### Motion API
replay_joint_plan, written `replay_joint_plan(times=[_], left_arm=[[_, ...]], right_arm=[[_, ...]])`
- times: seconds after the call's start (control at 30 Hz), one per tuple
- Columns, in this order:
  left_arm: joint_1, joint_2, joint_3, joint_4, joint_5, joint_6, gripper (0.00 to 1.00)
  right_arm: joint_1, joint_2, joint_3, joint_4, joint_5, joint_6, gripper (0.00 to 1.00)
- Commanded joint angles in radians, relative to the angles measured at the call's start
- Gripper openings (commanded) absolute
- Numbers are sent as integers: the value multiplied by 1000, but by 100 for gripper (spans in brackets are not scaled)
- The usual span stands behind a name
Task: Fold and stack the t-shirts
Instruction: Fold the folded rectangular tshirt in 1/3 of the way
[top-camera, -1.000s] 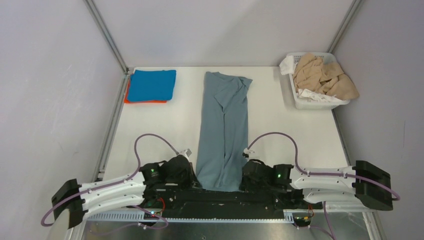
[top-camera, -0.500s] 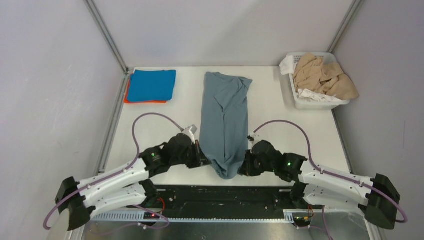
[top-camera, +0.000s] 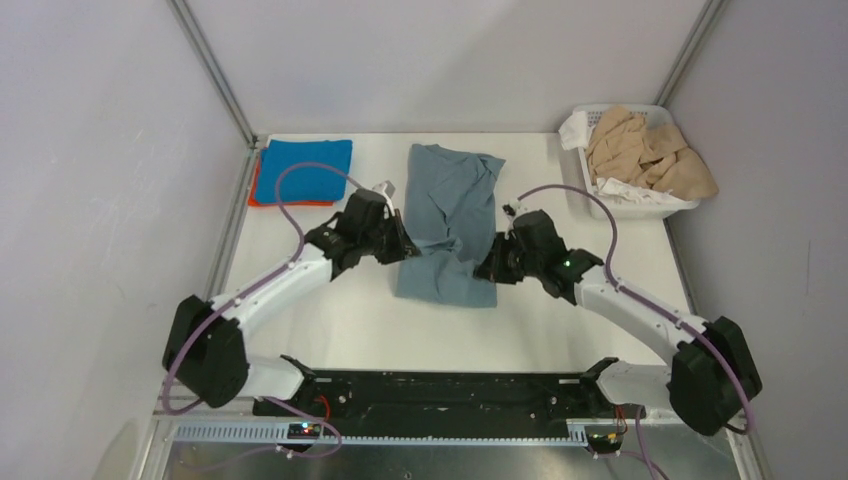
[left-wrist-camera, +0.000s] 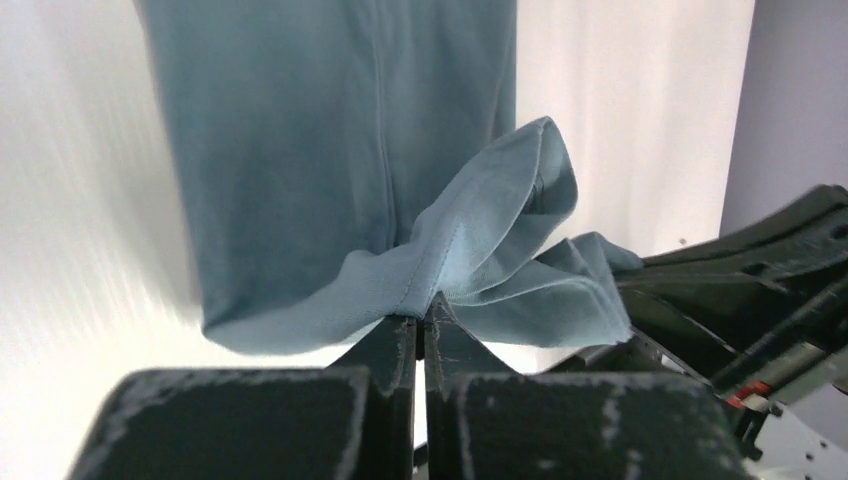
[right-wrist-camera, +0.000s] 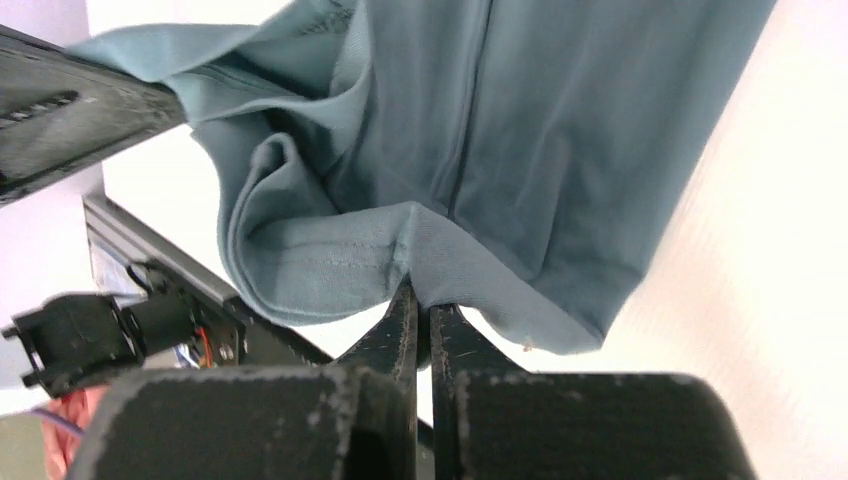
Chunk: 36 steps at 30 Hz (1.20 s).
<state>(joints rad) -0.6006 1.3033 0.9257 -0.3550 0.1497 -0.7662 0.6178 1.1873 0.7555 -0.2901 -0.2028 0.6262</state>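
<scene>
Top external: grey-blue t-shirt (top-camera: 450, 200) between left tool (top-camera: 402, 243) and right tool (top-camera: 490, 268), each pinching its folded-back hem.

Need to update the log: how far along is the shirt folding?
Done: a blue shirt lies folded on an orange shirt. In hand: left gripper and right gripper shut on the grey-blue shirt, mid-fold. Left: tan shirts and a white shirt in the basket.

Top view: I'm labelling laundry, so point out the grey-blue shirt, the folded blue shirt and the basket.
grey-blue shirt (top-camera: 450, 192): top external view, its flat far half.
folded blue shirt (top-camera: 303, 168): top external view, middle of top face.
basket (top-camera: 650, 211): top external view, near white wall.
</scene>
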Motion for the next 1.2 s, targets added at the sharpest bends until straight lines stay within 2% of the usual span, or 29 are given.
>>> replay_joint_plan(times=[0.0, 0.17, 0.33, 0.63, 0.8, 0.87, 0.9, 0.97, 1.0, 1.03, 1.07, 1.13, 1.17], left_arm=[[104, 123, 121, 25, 121, 111, 0], [148, 268, 265, 25, 198, 163, 0], [192, 394, 323, 24, 267, 183, 0], [229, 545, 410, 24, 259, 212, 0], [252, 596, 438, 24, 243, 217, 0], [257, 614, 456, 25, 248, 219, 4], [260, 627, 460, 24, 252, 221, 7], [264, 636, 475, 25, 258, 222, 26], [267, 634, 484, 25, 260, 223, 46], [273, 629, 488, 25, 259, 223, 57], [275, 616, 491, 24, 258, 222, 79], [277, 579, 481, 24, 250, 224, 97], [278, 563, 473, 24, 243, 225, 98]], right_arm=[[-73, 94, 107, 77, -41, -57, 1], [-121, 208, 172, 101, -40, -62, 1], [-165, 289, 227, 150, -41, -72, 1], [-211, 425, 276, 222, -31, -72, 3], [-237, 491, 295, 271, -30, -81, 8], [-249, 526, 307, 313, -54, -83, 10], [-259, 537, 312, 338, -87, -82, 12], [-272, 571, 332, 363, -137, -77, 34], [-279, 583, 345, 366, -150, -76, 58], [-281, 585, 349, 367, -161, -74, 66], [-283, 577, 350, 363, -162, -74, 83], [-279, 544, 351, 325, -136, -84, 97], [-276, 530, 350, 281, -105, -90, 98]])
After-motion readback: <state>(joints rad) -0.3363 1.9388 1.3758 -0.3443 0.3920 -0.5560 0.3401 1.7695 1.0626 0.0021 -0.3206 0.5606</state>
